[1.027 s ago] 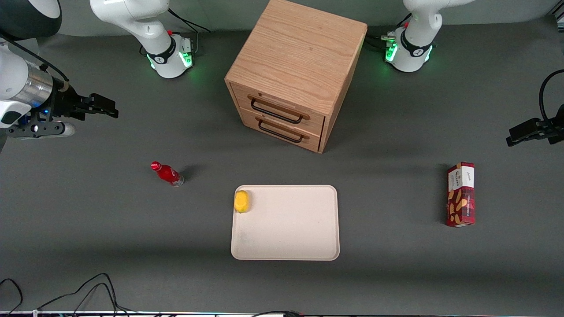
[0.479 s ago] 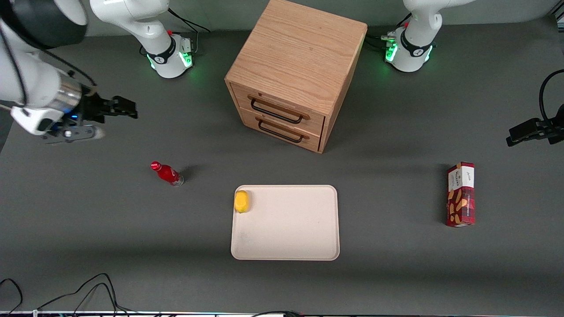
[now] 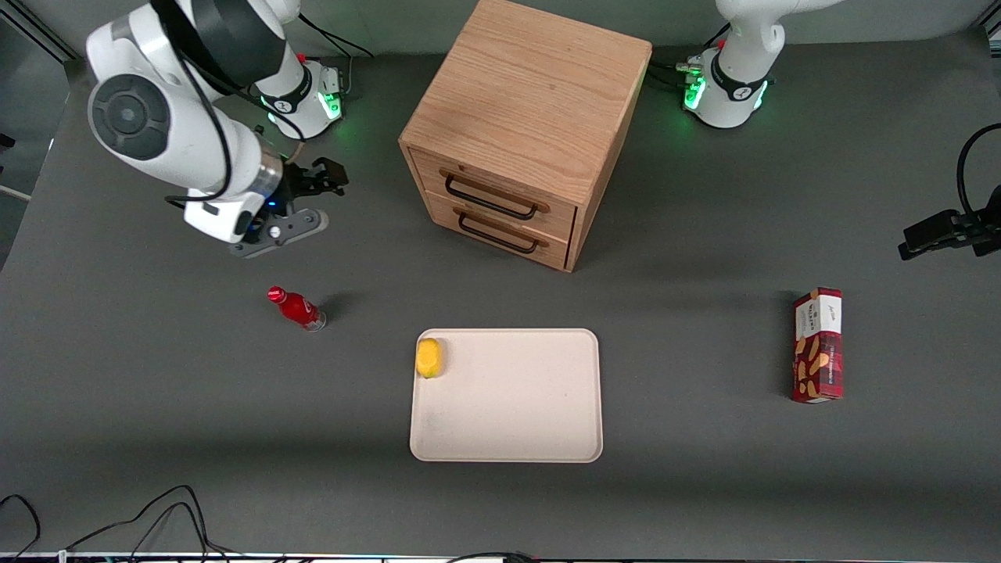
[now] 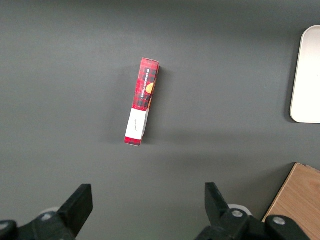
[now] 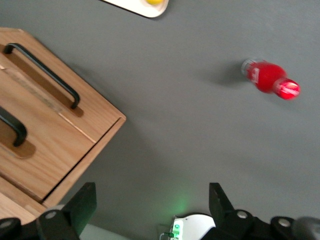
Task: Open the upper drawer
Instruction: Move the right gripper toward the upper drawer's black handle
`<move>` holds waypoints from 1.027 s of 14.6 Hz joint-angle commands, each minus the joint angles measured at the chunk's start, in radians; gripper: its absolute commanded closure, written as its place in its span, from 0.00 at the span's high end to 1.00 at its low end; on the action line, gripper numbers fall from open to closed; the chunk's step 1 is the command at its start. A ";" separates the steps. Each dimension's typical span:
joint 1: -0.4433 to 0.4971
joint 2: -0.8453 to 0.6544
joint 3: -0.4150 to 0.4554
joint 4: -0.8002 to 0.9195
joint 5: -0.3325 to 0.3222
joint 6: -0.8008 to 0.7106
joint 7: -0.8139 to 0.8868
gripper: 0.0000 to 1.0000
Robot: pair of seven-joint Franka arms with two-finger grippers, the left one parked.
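The oak cabinet [image 3: 532,94] stands at the middle of the table, farther from the front camera than the tray. Its upper drawer [image 3: 500,190] is shut flush, with its long black wire handle [image 3: 489,197] across the front. The lower drawer [image 3: 500,231] is also shut. My right gripper [image 3: 332,178] hovers open and empty beside the cabinet, toward the working arm's end, well apart from it. In the right wrist view the gripper [image 5: 151,194] stands with its jaws wide apart over bare table. The upper drawer [image 5: 45,157] and part of its handle [image 5: 17,132] show there.
A red bottle [image 3: 297,308] stands on the table nearer the front camera than the gripper, also in the right wrist view [image 5: 270,79]. A cream tray [image 3: 508,422] holds a lemon [image 3: 428,357]. A red snack box [image 3: 818,344] lies toward the parked arm's end.
My right arm has swung in from the working arm's end of the table toward the cabinet, carrying the gripper closer to it. Nothing else has moved.
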 commanded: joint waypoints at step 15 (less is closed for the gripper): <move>0.044 0.239 0.102 0.237 0.151 0.085 -0.041 1.00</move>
